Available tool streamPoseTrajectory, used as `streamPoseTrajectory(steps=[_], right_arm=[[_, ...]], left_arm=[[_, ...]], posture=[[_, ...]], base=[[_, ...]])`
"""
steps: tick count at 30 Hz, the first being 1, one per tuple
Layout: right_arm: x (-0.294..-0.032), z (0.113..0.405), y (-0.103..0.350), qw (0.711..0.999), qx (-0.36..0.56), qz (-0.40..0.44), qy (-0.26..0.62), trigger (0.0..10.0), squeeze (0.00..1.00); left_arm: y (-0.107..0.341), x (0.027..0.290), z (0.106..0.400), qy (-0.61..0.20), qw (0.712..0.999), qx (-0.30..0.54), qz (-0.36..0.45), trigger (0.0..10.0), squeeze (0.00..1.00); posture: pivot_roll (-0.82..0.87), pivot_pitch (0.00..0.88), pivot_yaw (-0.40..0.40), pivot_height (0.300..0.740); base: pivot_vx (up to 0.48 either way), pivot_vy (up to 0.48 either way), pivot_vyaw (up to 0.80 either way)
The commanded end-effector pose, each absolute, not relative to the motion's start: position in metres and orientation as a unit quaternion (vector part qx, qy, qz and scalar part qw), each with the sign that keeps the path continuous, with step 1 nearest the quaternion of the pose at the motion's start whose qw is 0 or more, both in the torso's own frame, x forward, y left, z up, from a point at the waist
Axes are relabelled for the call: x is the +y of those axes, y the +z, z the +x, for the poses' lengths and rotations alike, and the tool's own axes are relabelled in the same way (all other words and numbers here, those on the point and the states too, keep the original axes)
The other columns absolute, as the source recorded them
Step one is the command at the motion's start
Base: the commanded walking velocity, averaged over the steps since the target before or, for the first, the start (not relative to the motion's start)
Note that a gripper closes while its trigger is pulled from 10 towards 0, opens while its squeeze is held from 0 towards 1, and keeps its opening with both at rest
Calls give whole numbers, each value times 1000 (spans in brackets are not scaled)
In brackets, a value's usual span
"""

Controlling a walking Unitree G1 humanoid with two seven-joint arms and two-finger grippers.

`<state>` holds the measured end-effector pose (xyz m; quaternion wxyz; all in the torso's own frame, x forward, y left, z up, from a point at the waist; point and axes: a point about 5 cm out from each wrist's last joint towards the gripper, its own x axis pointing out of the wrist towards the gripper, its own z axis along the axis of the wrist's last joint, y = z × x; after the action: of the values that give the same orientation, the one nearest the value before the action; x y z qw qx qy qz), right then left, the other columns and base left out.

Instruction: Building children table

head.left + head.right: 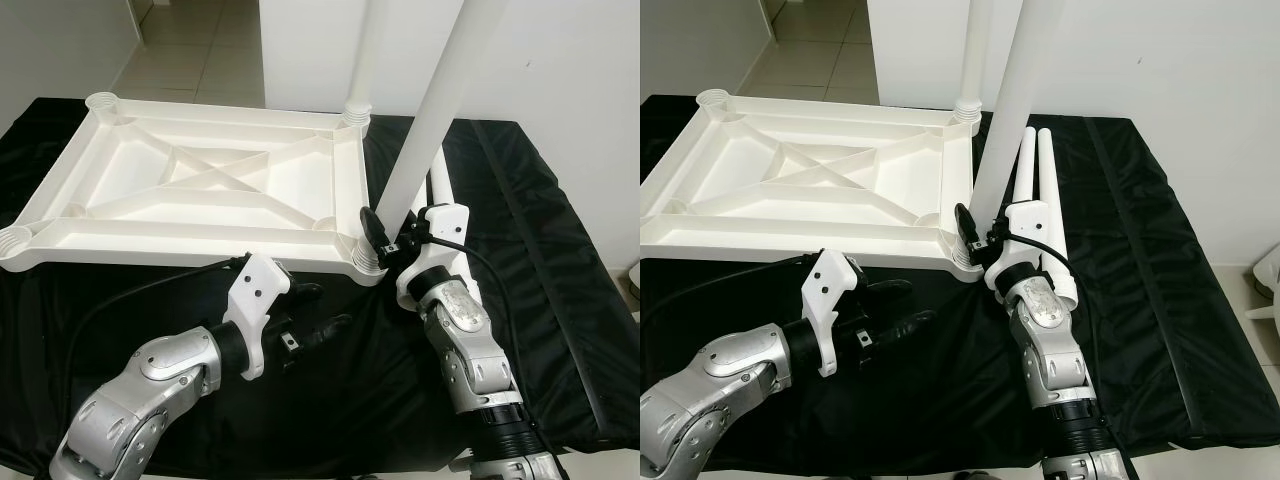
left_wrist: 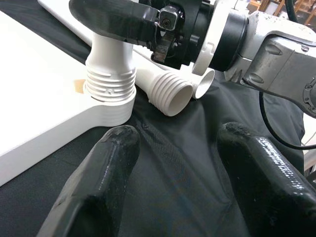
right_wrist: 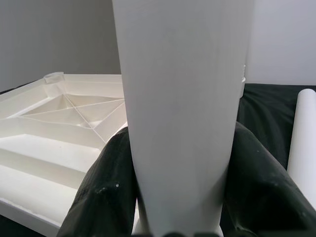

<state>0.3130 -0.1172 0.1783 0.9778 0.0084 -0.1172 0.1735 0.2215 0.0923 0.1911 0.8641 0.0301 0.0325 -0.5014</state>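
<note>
White tabletop [image 1: 200, 190] upside down on black cloth [image 1: 560, 300], spanning 9 to 12 o'clock. Left gripper [image 1: 318, 322] at 6, fingers spread, holding nothing, low over cloth. Right gripper [image 1: 385, 238] clamped on leg [image 1: 430, 120] at near-right corner socket [image 1: 368, 262], not yet fully seated. Spare legs [image 1: 1045, 215] lie at 2.

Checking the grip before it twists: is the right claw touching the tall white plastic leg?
Touching. In the right wrist view both black fingers press against the tall white plastic leg with no gap.
</note>
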Motion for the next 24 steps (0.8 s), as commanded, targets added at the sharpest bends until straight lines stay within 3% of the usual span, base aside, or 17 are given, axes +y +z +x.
streamPoseTrajectory(steps=[1, 24], right_arm=[[-126, 307, 129, 988, -5, -3, 151, 10000, 0], [-123, 310, 130, 999, -15, 20, -20, 10000, 0]], left_arm=[[190, 91, 221, -505, 862, 38, 32, 10000, 0], [189, 91, 219, -502, 863, 38, 32, 10000, 0]], posture=[[-15, 154, -9, 740], [-3, 140, -20, 740]], base=[[0, 0, 0], [0, 0, 0]])
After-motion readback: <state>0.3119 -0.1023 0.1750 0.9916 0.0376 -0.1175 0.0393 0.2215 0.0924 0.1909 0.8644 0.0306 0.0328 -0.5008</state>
